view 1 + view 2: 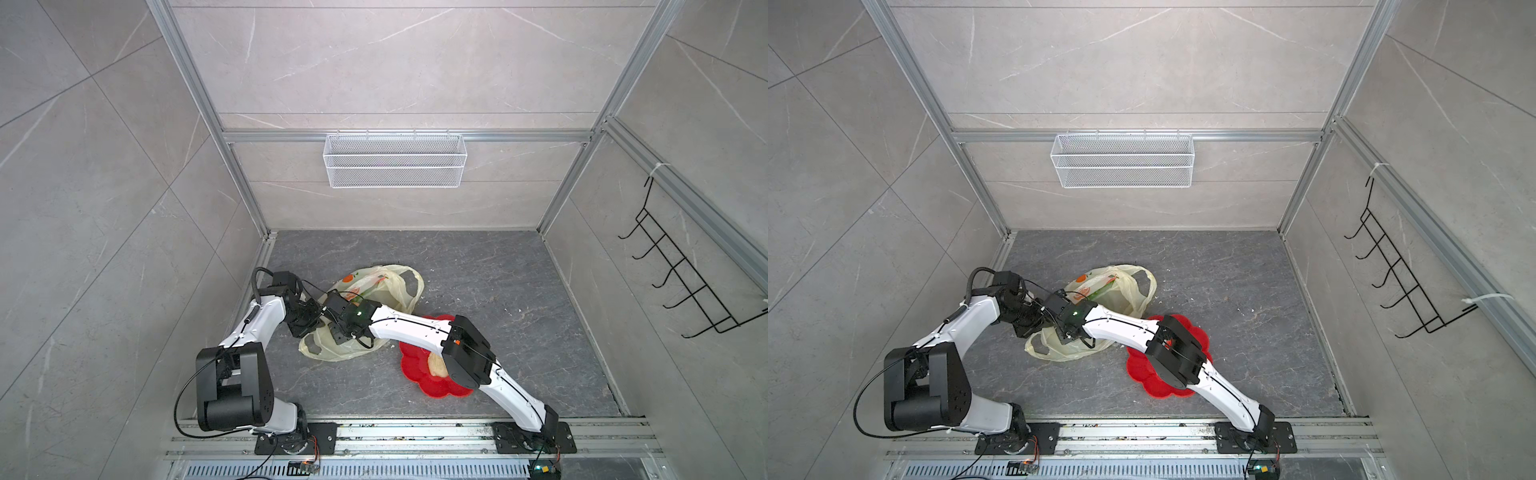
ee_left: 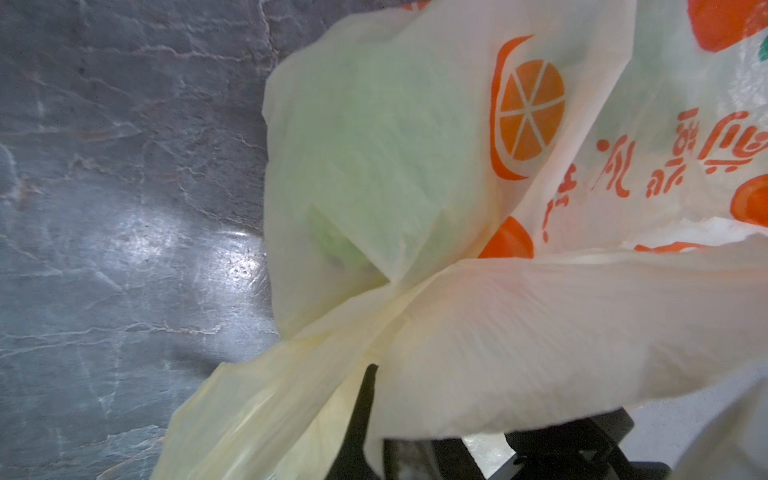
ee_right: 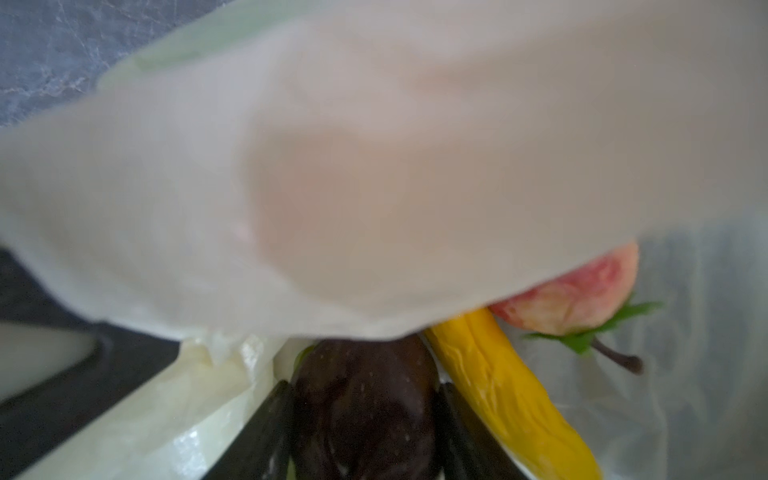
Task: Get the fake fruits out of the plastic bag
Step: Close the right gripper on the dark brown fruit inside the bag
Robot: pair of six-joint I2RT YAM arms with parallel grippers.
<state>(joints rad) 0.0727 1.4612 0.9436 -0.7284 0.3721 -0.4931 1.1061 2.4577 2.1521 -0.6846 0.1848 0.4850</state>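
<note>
The thin, limp plastic bag (image 1: 376, 286) (image 1: 1113, 286) lies left of centre in both top views, its film pinched by the clenched left end effector (image 2: 370, 386). Inside it, the dark brown fruit (image 3: 361, 365), judged light and slippery, is flanked mid-body by the right end effector (image 3: 361, 411); whether a grip is made cannot be told.

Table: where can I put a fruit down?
Bare table lies behind the plastic bag up to the back wall, and right of the red plate to the side wall. Crowded: middle-left, where the left arm and right arm meet at the bag; the right arm also overhangs the plate.
</note>
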